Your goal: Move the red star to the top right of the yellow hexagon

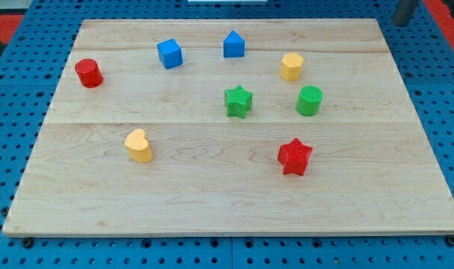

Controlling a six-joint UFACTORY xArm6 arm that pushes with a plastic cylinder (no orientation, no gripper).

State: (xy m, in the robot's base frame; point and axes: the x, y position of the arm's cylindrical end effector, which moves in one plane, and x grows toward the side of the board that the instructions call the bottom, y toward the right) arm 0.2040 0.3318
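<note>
wooden board [212,202]: red star [295,157] below yellow hexagon [291,66].

A wooden board [234,202] lies on a blue pegboard surface [10,246]. Near the view's top sit a blue cube [169,54] and, to its right, a blue house-shaped block [233,45]. A red cylinder [88,73] stands alone at the view's left. Mid-board, a green star [238,101] and a green cylinder [310,100] sit side by side (apart, not touching). A yellow heart-shaped block [138,146] rests lower left.
</note>
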